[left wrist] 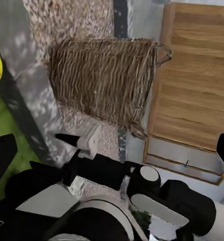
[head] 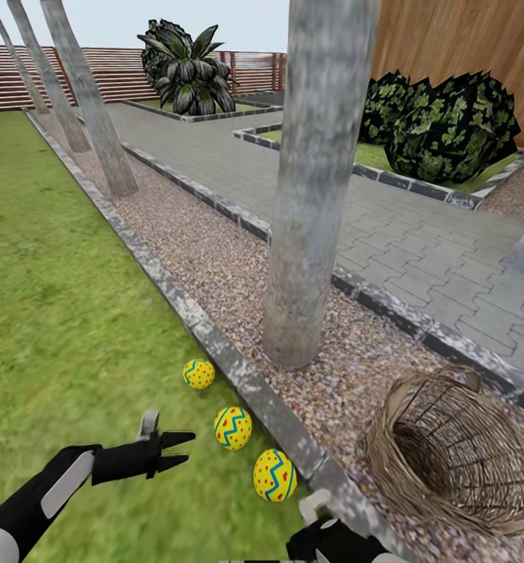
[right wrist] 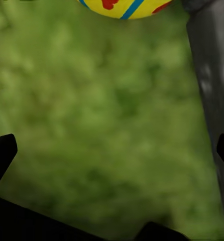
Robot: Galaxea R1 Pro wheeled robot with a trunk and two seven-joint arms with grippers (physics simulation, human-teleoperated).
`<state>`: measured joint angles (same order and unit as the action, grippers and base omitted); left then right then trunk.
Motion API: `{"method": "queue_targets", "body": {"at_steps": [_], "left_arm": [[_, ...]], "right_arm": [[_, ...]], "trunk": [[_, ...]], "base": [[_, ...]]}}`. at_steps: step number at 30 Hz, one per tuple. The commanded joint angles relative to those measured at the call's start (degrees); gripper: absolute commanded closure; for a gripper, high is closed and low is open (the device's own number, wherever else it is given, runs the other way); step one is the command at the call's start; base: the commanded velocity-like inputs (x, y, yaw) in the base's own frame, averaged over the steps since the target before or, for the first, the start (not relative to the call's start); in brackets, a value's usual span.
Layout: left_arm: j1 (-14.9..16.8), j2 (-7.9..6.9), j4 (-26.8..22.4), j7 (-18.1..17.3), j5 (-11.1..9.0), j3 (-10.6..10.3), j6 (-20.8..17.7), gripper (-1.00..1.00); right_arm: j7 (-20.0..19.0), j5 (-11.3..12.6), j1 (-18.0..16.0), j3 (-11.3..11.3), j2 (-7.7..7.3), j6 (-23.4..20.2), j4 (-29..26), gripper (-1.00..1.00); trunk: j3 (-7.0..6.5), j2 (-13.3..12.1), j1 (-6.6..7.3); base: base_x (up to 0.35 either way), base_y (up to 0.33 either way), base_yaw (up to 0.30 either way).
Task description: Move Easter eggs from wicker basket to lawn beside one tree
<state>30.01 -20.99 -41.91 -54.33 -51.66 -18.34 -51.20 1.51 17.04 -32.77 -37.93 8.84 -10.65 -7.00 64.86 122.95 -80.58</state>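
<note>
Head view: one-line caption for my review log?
Three Easter eggs on the lawn beside a tree; wicker basket upright on gravel.

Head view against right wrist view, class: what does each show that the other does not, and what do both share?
Head view alone: the tree on gravel, two more Easter eggs, the wicker basket standing upright and empty, and the open left gripper.

Right wrist view alone: its own gripper's dark fingertips, spread apart.

Both: the lawn, the grey kerb and one egg.
</note>
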Motion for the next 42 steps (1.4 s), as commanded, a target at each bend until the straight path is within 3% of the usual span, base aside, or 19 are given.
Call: {"method": "queue_targets", "body": {"at_steps": [1, 4, 10, 12, 18, 22, 27, 32, 36, 39, 42], "left_arm": [[0.05, -0.05, 1.44, -0.06, -0.04, -0.21, -0.03, -1.0], [0.05, -0.28, 6.22, -0.11, 0.43, -0.27, 1.92, -1.0], [0.05, -0.3, 14.18, -0.09, 0.65, -0.76, 4.73, -1.0], [0.05, -0.28, 16.81, -0.08, 0.66, -2.26, 5.47, -1.0], [0.05, 0.05, 25.04, -0.03, 0.6, -9.53, 11.83, -1.0], [0.05, 0.48, 32.48, 0.01, 0.6, -11.15, 14.63, -1.0], [-0.01, 1.26, 39.01, 0.01, 0.52, -12.68, 21.1, -1.0], [-0.75, 1.89, 41.31, 0.07, 0.48, -17.28, 22.27, -1.0], [-2.09, 1.99, 41.59, 0.16, 0.47, -18.65, 22.46, -1.0], [-3.08, 2.01, 41.6, 1.3, 0.5, -18.85, 22.52, -1.0], [-3.64, 2.36, 41.59, 5.72, 0.41, -18.9, 22.54, -1.0]], "right_arm": [[0.18, 0.52, -0.02, -0.48, 0.01, 1.3, 0.96, -1.0], [0.34, 0.45, 0.3, -0.55, 0.15, 5.55, 4.12, -1.0], [0.62, 0.11, 2.69, -0.56, 0.09, 7.33, 5.48, -1.0], [0.66, 0.05, 3.5, -0.56, -0.03, 7.42, 5.59, -1.0], [0.72, 0.18, 4.75, -0.57, -0.81, 7.95, 7.41, -1.0], [0.74, 0.49, 6.07, -0.57, -3.35, 11.19, 8.21, -1.0], [0.69, 0.54, 8.26, -0.54, -4.3, 12.29, 8.31, -1.0], [0.69, 0.61, 9.64, -0.48, -4.88, 14.01, 8.39, -1.0], [0.69, 1.13, 10.53, -0.41, -5.76, 14.57, 8.33, -1.0], [0.69, 4.08, 11.02, -0.39, -6.27, 15.14, 8.35, -1.0], [0.69, 7.64, 11.75, -0.39, -6.5, 16.07, 8.38, -1.0]], "trunk": [[-0.15, -0.4, 0.23], [-0.69, -1.6, 0.89], [-1.76, -4.01, 2.21], [-2.12, -4.81, 2.65], [-3.2, -7.22, 3.97], [-3.92, -8.82, 4.85], [-4.82, -10.83, 5.94], [-5.71, -12.83, 7.04], [-6.43, -14.44, 7.92], [-6.97, -15.64, 8.58], [-7.51, -16.84, 9.24]], "base": [[0.0, 0.0, 0.0], [0.0, 0.0, 0.0], [0.0, 0.0, 0.0], [0.0, 0.0, 0.0], [0.0, 0.0, 0.0], [0.0, 0.0, 0.0], [0.0, 0.0, 0.0], [0.0, 0.0, 0.0], [0.0, 0.0, 0.0], [0.0, 0.0, 0.0], [0.0, 0.0, 0.0]]}}
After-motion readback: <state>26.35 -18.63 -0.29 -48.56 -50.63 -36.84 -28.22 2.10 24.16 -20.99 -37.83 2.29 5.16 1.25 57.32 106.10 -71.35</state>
